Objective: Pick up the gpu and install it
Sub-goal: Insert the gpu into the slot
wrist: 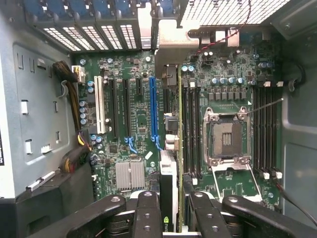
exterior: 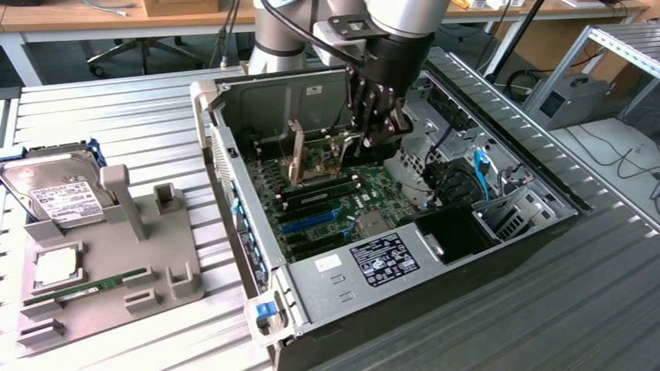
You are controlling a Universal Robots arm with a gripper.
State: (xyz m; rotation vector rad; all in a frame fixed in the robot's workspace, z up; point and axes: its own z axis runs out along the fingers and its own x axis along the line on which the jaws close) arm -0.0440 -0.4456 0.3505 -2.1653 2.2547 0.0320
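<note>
The gpu is seen edge-on in the wrist view, a green card with a metal bracket at its far end. My gripper is shut on it, with a black finger on each side. The card hangs upright over the motherboard, beside the long blue slot. I cannot tell whether its connector edge touches a slot. In the exterior view the gripper reaches down into the open computer case, with the gpu held upright above the board.
The empty CPU socket and memory slots lie beside the card. Cables run along the case wall. At the exterior view's left a grey fixture holds a hard drive, a CPU and a memory stick.
</note>
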